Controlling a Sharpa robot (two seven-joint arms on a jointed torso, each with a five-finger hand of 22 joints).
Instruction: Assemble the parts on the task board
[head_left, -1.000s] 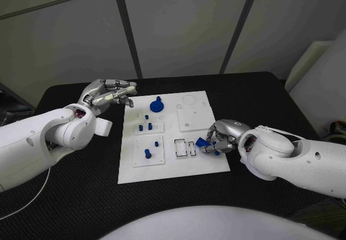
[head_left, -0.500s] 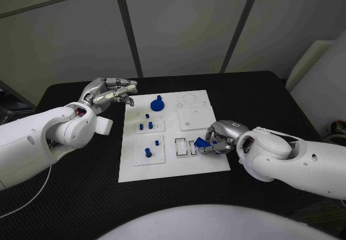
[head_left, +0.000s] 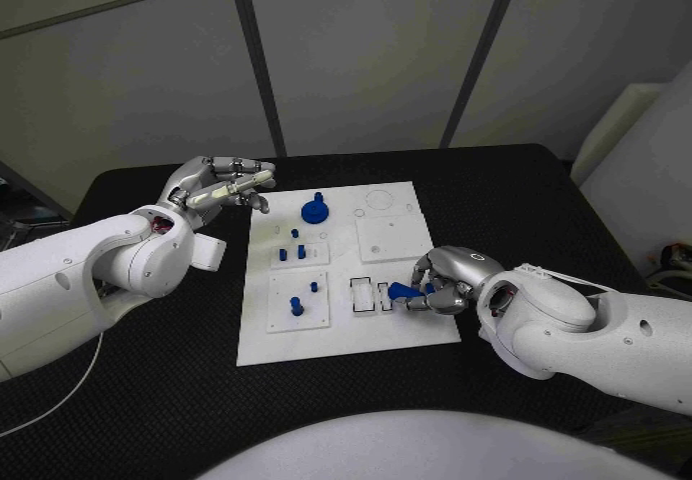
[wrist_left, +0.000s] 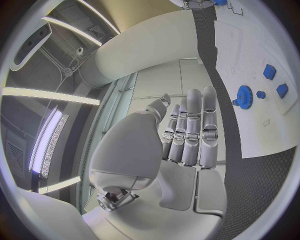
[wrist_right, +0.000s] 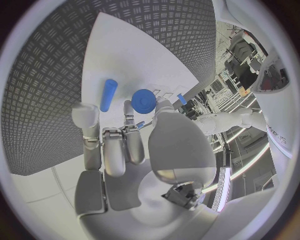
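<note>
Starting on the left, the left robot hand (head_left: 219, 186) hangs above the black table (head_left: 159, 350) just off the far left corner of the task board (head_left: 346, 335), fingers held out nearly straight with nothing in them, so it's basically open; from its wrist camera the fingers (wrist_left: 190, 131) lie side by side and close together, with the board out beyond them. On the board itself there's a blue gear-like part (head_left: 315, 210) near the far edge, a few small blue pegs (head_left: 294, 250) standing in the plate below it, and another blue peg part (head_left: 297, 303) in the near left plate. Moving right, the right robot hand (head_left: 440, 282) sits low over the board's near right area, fingers bunched tight around a small blue part (head_left: 402, 291) that it pinches just to the right of the little rectangular slots (head_left: 368, 297). The right wrist view shows a round blue piece (wrist_right: 144, 101) at the fingertips (wrist_right: 128, 111) and a blue cylinder (wrist_right: 108, 95) lying on the board just beside them.
</note>
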